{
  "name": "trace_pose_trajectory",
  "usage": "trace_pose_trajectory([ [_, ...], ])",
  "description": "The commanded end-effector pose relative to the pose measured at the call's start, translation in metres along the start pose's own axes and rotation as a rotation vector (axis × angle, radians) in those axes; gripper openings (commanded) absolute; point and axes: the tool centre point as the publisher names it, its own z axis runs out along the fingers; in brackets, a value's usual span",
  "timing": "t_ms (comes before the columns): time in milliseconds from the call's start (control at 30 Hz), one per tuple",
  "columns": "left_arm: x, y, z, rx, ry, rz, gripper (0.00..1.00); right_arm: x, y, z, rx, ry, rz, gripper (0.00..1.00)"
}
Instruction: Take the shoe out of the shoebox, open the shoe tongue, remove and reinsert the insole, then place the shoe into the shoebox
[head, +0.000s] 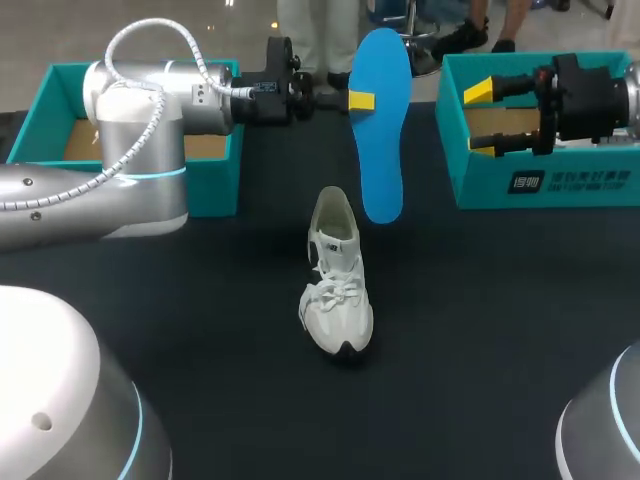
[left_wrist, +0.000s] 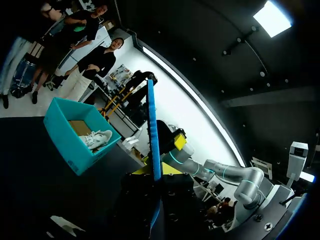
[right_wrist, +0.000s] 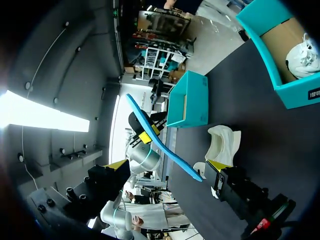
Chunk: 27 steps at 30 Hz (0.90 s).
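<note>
Across the frame, a black worktop (head: 500, 330) with two teal boxes at the back. Left box (head: 215, 185) sits upper left, partly behind the left arm (head: 140, 110), which comes in from the left edge. Right box (head: 540, 180) sits upper right; the wrist views show a second shoe (left_wrist: 97, 139) lying inside it.

Blue insole (head: 381, 130) hangs upright at upper centre, lower end close to the heel of the shoe (head: 337, 290). Can't tell if that end touches the worktop.

The white shoe stands on its sole at frame centre, toe toward the bottom edge, outside both boxes.

Left end effector (head: 358, 100) is clamped on the insole's upper half. Right end effector (head: 482, 118) is at upper right over the right box, fingers wide apart, holding nothing.
</note>
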Motion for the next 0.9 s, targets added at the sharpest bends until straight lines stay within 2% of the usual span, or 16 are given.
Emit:
trace_pose_trajectory([
  [33, 0.001, 0.001, 0.0, 0.002, -0.004, 0.001, 0.0, 0.0, 0.001, 0.002, 0.001, -0.002, 0.0, 1.0],
  [100, 0.001, 0.001, 0.0, 0.002, -0.004, 0.001, 0.0, 0.0, 0.001, 0.002, 0.001, -0.002, 0.0, 1.0],
  [133, 0.001, 0.001, 0.0, 0.005, 0.005, 0.065, 0.0, 0.0, 0.001, 0.002, 0.001, -0.002, 0.0, 1.0],
  [267, 0.002, -0.001, 0.0, 0.028, -0.002, 0.43, 0.0, 0.0, 0.001, 0.002, 0.001, -0.002, 0.0, 1.0],
  [333, 0.003, -0.003, 0.0, 0.062, 0.022, 0.654, 0.0, 0.0, 0.001, 0.002, 0.001, -0.002, 0.0, 1.0],
  [400, 0.0, -0.007, -0.001, 0.112, 0.034, 0.769, 0.0, 0.0, 0.001, 0.002, 0.001, -0.002, 0.0, 1.0],
  [667, -0.004, -0.016, 0.001, 0.051, 0.059, 1.284, 0.0, 0.0, 0.001, 0.002, 0.001, -0.002, 0.0, 1.0],
  [900, -0.005, -0.016, 0.002, 0.045, 0.047, 1.339, 0.0, 0.0, 0.001, 0.002, 0.001, -0.002, 0.0, 1.0],
])
